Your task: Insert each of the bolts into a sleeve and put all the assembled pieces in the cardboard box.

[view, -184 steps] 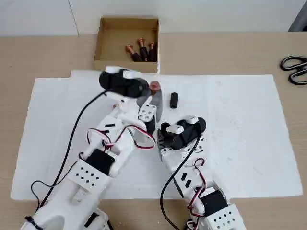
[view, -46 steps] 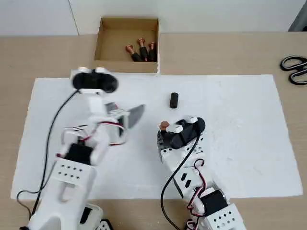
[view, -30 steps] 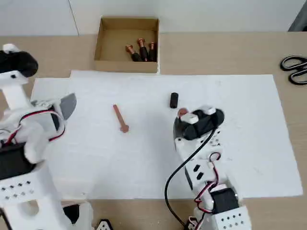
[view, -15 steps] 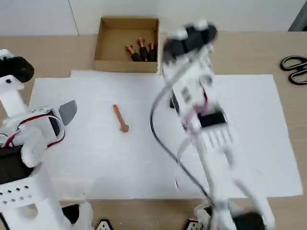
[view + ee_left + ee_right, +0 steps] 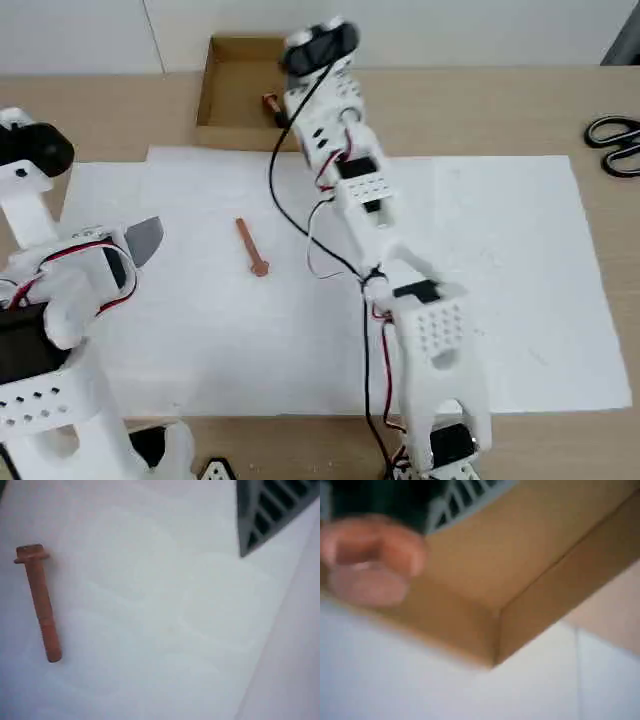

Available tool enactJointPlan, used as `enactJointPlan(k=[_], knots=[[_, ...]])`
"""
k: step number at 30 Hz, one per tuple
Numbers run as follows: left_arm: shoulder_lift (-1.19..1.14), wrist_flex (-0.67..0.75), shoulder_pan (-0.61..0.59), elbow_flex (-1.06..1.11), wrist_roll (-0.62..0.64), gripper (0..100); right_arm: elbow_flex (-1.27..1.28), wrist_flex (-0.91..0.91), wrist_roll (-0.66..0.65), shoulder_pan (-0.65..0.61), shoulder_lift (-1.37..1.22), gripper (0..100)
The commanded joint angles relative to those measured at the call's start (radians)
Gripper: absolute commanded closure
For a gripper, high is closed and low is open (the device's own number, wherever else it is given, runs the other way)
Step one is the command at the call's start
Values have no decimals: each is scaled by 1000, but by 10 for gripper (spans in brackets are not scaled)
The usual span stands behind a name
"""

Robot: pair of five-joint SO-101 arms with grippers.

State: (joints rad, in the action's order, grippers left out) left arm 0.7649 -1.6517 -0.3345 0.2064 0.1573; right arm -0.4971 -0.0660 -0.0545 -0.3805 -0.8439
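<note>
Two arms, split roles. The left gripper (image 5: pixel 145 240) sits parked over the left edge of the paper sheet (image 5: pixel 500 260), open and empty: its wrist view has one grey finger at the frame corner and bare paper where the other would meet it. Likely parked there to keep the middle free. The loose bolt (image 5: pixel 251 247) lies flat on the sheet just beside that gripper, head toward the robot, with no sleeve on it, so it is not yet assembled. The right arm is stretched out long to the cardboard box (image 5: pixel 235 85) at the back of the counter (image 5: pixel 480 110). Its wrist view shows the right gripper (image 5: pixel 405 515) clamped on the held bolt (image 5: pixel 370 560), copper head sticking out, with a dark mass behind it that is probably the sleeve but too blurred to confirm. It hangs above the box's right part, toward the back wall, which reads as lined up for a drop. One copper head (image 5: pixel 270 101) shows inside the box beside the arm. The scissors (image 5: pixel 612 145) lie far right, well apart and not in play.
</note>
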Motion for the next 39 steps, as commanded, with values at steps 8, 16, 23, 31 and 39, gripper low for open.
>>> enactJointPlan(k=[8, 16, 23, 31, 39], knots=[[11, -8, -5, -33, 3, 698, -328, -31, -9, -7, -266, 988], [11, -8, -3, -33, 3, 698, -348, 31, -9, -7, -303, 798], [11, -8, -2, -33, 3, 698, -362, 41, -9, 1, -302, 797], [11, -8, 0, -33, 3, 698, -706, 397, -6, 64, -302, 797], [11, -9, 0, -33, 3, 698, -1175, 924, -11, 85, -286, 797]])
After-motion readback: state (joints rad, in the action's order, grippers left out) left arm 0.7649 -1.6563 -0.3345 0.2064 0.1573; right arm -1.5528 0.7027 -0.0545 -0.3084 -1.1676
